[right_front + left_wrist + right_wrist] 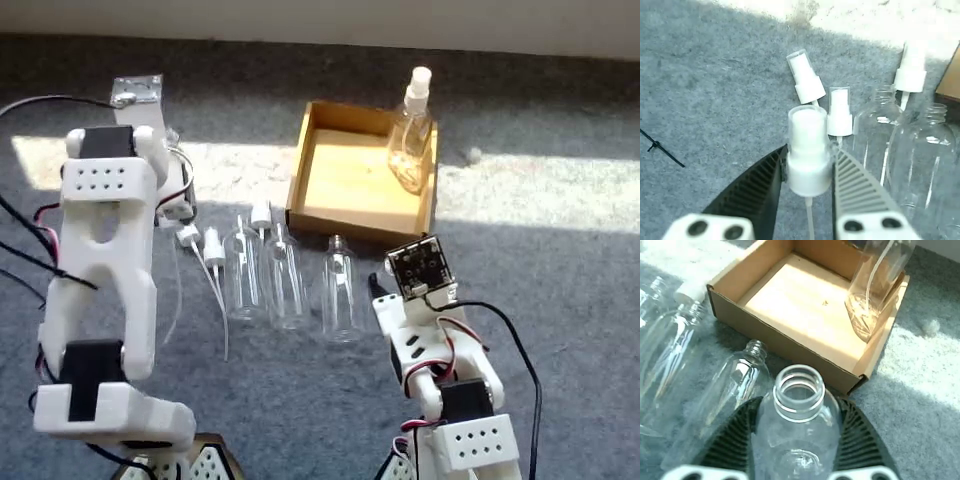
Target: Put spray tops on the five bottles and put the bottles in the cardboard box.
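**Top in 1 end effector, bottle in the other, not yet joined**

The left end effector (810, 162) is clamped on a white spray top (807, 132), cap up and thin tube hanging below. That looks to me like the right way round for dropping it into a neck. The right end effector (799, 412) grips an empty clear bottle (797, 455) by its shoulders. The mouth stands clear above the fingers, so the opening is free for the tube. In the high view the left arm (105, 250) stands at the left of the frame and the right arm (440, 370) at the lower right, well apart, so the joining is not yet done.

The cardboard box (300, 185) sits in the upper middle of the high view, with 1 capped bottle (410, 145) leaning in its right corner. I'd call that 1 of 5 finished. Just below the box, 3 open bottles (342, 290) lie side by side on the grey carpet. Loose spray tops (213, 243) lie by their necks on the left arm's side, handy for later rounds.
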You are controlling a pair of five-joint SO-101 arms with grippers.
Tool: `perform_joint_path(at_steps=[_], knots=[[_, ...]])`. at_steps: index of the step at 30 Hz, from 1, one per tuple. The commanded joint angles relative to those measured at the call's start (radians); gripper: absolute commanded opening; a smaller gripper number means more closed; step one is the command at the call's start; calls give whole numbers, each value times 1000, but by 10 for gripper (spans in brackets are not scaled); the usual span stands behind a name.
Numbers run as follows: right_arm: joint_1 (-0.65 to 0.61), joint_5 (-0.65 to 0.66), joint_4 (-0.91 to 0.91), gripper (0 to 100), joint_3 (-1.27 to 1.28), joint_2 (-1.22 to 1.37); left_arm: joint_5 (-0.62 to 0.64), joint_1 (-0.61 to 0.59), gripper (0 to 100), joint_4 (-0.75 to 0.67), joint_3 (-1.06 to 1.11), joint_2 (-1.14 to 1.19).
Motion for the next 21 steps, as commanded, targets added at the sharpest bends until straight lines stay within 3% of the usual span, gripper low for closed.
perform_joint_path(at_steps=[1,6,9,12,17,21], knots=[[-108,-8,-73,4,-88,-1,2,38,4,32,-62,-274],[-265,-9,-156,4,-124,1,-32,117,4,25,27,-559],[-360,-8,-217,4,-116,1,-29,162,4,-72,87,-677],[-415,-8,-280,4,-114,1,68,222,4,-189,140,-768],[-351,-8,-277,4,-114,1,141,412,4,-422,217,-877],[-271,-26,-120,4,-122,-1,140,536,4,-620,300,-944]])
